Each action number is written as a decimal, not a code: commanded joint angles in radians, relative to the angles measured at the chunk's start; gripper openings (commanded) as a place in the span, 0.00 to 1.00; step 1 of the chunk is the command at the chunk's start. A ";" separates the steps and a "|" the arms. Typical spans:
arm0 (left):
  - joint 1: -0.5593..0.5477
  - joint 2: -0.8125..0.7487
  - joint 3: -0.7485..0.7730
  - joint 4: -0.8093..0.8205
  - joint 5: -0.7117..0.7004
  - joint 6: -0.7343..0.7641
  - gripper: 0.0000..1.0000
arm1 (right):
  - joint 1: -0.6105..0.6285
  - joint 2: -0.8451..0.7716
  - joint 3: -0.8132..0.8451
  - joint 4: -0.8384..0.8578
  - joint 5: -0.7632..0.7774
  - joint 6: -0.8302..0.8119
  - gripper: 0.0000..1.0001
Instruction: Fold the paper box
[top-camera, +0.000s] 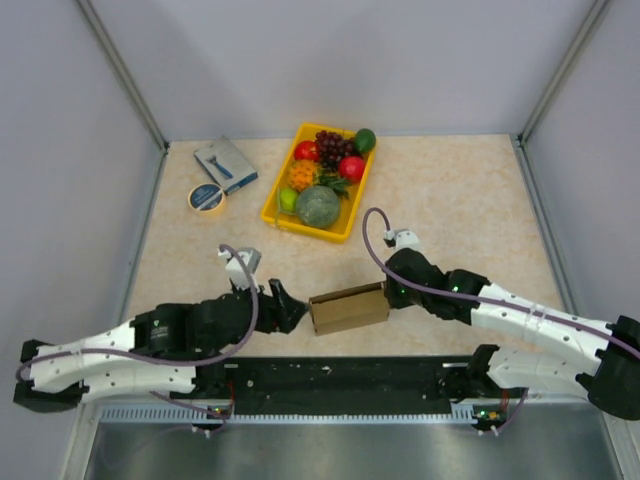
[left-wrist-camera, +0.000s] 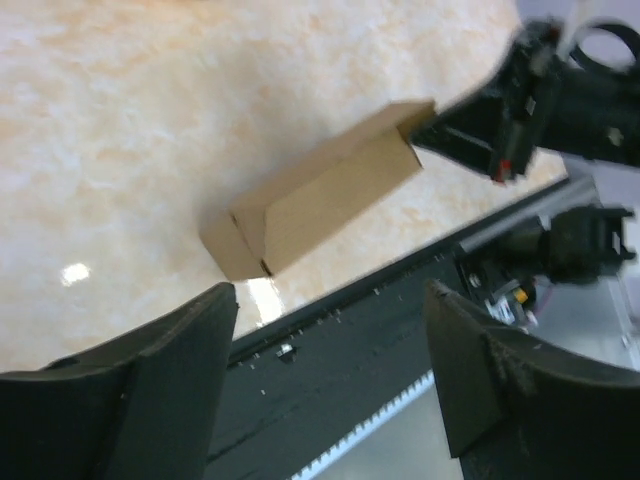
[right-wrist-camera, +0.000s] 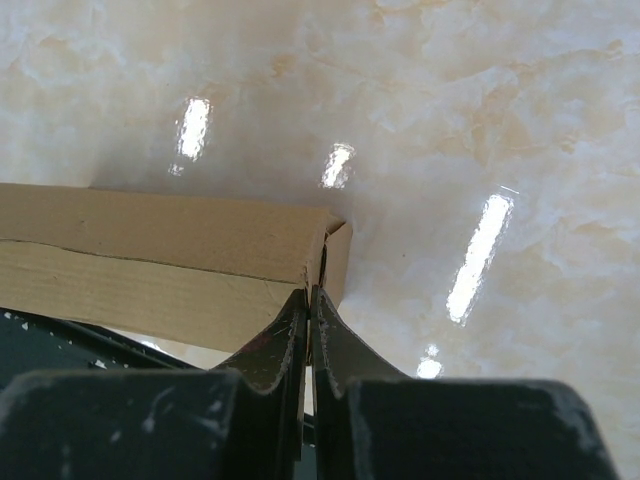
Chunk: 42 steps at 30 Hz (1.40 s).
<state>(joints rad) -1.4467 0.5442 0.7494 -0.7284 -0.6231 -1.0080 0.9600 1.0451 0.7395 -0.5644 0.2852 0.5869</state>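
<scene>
The paper box (top-camera: 349, 307) is a plain brown cardboard piece folded into a long box shape, lying near the table's front edge between my two grippers. It also shows in the left wrist view (left-wrist-camera: 320, 200) and the right wrist view (right-wrist-camera: 170, 260). My right gripper (top-camera: 390, 293) is shut on the box's right end, its fingertips (right-wrist-camera: 310, 300) pinching a thin cardboard flap. My left gripper (top-camera: 292, 312) is open and empty just left of the box's left end; its fingers (left-wrist-camera: 190, 340) stand wide apart and do not touch it.
A yellow tray (top-camera: 280, 215) of toy fruit stands behind the box at the table's middle back. A small blue-grey box (top-camera: 226, 164) and a tape roll (top-camera: 207, 198) lie at the back left. A black rail (top-camera: 340, 375) runs along the front edge.
</scene>
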 joint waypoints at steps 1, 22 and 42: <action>0.259 0.228 0.099 -0.092 0.336 0.229 0.68 | 0.005 0.018 0.021 0.023 -0.020 0.004 0.00; 0.379 0.568 0.202 -0.072 0.379 0.410 0.40 | 0.002 0.007 0.032 0.021 -0.041 -0.013 0.00; 0.394 0.616 0.143 0.078 0.476 0.303 0.06 | 0.005 0.015 0.021 0.029 -0.066 0.005 0.00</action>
<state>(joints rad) -1.0492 1.1446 0.9039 -0.7441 -0.1909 -0.6556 0.9588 1.0565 0.7399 -0.5495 0.2607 0.5846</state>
